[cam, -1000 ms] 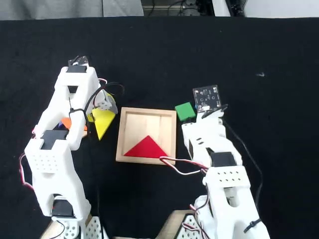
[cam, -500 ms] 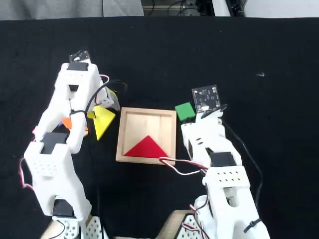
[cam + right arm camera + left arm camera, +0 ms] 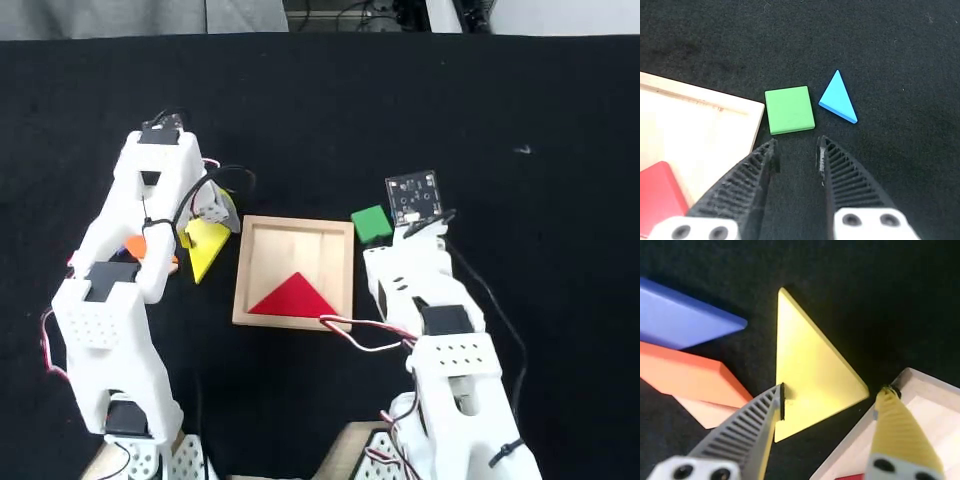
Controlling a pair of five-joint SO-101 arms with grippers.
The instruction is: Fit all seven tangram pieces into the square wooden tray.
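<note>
Black tabletop [image 3: 500, 100]: left pincer [image 3: 834, 395] gapes over yellow triangle [image 3: 805, 365] (tray rim [image 3: 920, 378] beside), right pincer [image 3: 796, 150] parted.

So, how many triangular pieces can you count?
3: red triangle in the tray, yellow triangle under the left gripper, light blue triangle beside the green square. The cropped blue piece and orange piece might add more.

I see the square wooden tray [image 3: 290, 238] lying flat, with the red triangle [image 3: 292, 298] inside it, base along the near edge. The yellow triangle [image 3: 810, 375] lies flat just outside the tray's left side. Beside it are a blue piece [image 3: 680, 315] and an orange piece [image 3: 685, 375]. The green square [image 3: 789, 109] sits just off the tray's far right corner, with the small light-blue triangle [image 3: 839, 98] close beside it.
</note>
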